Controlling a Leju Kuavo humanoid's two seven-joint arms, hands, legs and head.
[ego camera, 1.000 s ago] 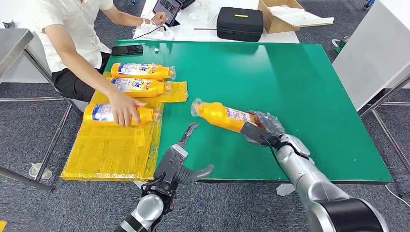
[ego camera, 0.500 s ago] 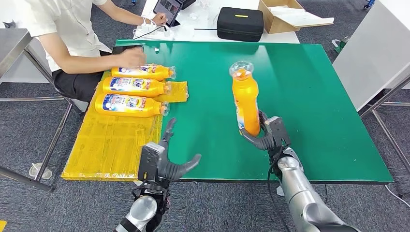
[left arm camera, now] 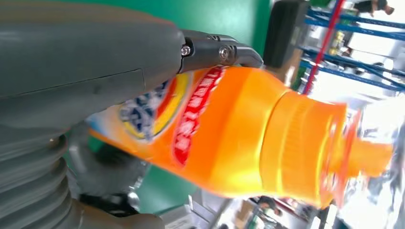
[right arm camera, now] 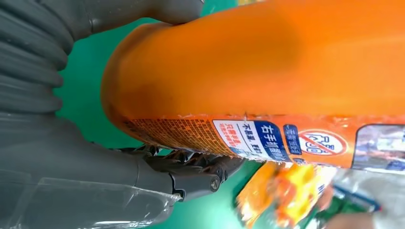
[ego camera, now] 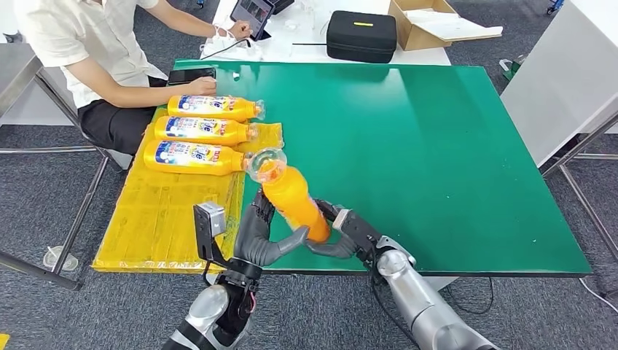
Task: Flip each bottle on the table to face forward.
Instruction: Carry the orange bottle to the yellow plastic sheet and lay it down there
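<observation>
The green desk carries a yellow mat with three bottles lying in a row, a person's hand just behind the farthest one. Above the desk's near edge, my right hand grips the base of an orange bottle tilted cap-up toward the mat, while my left hand closes round its body.

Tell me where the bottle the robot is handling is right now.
In the head view, the orange bottle is held tilted above the table's near edge between the left robot hand and right robot hand, its cap pointing toward the three bottles on the yellow sheet.
</observation>
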